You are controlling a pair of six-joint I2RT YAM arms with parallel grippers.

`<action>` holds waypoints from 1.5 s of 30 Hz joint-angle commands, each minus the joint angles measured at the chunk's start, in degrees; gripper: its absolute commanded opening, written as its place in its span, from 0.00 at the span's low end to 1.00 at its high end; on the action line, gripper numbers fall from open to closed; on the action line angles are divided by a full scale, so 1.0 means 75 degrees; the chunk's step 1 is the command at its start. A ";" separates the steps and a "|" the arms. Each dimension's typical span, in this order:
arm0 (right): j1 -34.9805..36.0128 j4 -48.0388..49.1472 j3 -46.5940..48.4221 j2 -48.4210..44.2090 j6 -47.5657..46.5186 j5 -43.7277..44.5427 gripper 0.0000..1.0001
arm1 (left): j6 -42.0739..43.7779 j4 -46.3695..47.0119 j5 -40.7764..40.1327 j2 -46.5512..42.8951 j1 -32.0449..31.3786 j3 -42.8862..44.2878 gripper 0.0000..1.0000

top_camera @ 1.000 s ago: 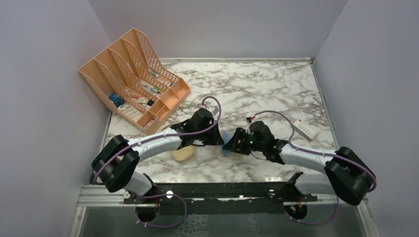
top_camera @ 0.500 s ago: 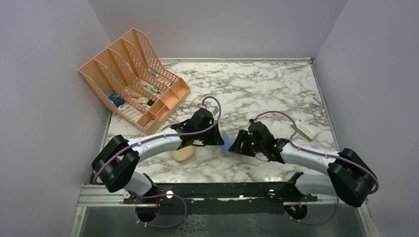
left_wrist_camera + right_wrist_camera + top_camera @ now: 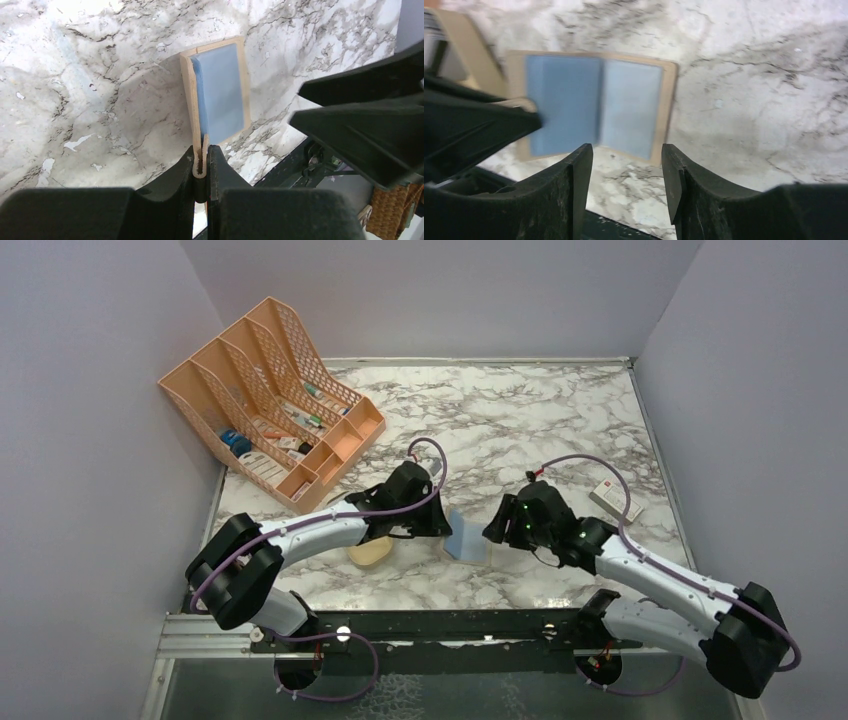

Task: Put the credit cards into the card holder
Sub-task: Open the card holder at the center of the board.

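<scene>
- Left gripper (image 3: 202, 155) is clamped on one tan flap of the tan leather-like folding card holder (image 3: 220, 95) with pale blue inner pockets. That flap stands up; the other lies flat on the marble table (image 3: 560, 420).
- Right gripper (image 3: 626, 150) has its fingers spread and nothing between them. It is near the holder, not touching.
- Key relation, top view: the holder sits between the two grippers, at 9 o'clock from my right gripper and about 4 o'clock from my left. The left arm has contact, so it's nearer.
- Right wrist view: the fold runs 12–6 and the open pockets span 9–3.
- I see no loose credit cards. The lighter right panel may be a card already seated, I can't tell.
- Writing: none readable. The white box with a red mark (image 3: 613, 499) is at 2 o'clock from the right gripper, print too small. Labels in the orange mesh file rack (image 3: 262, 390) are illegible.
</scene>
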 commanded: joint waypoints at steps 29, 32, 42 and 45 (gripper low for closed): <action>0.0052 0.1947 0.0515 0.1872 -0.0242 -0.1063 0.44 | 0.0200 -0.0671 -0.1842 -0.0647 0.0024 0.0160 0.56; 0.0058 0.1960 0.0699 0.2137 -0.0293 -0.1203 0.47 | 0.0673 -0.1474 -0.2470 -0.1084 0.0034 0.0489 0.57; 0.0121 0.1188 0.1293 0.3149 -0.0458 -0.0753 0.53 | 0.4491 -0.3259 -0.4208 -0.2620 0.0085 0.0980 0.57; 0.0208 0.0931 0.1428 0.3341 -0.0519 -0.0473 0.53 | 0.5441 -0.3239 -0.4290 -0.3146 0.0083 0.0666 0.56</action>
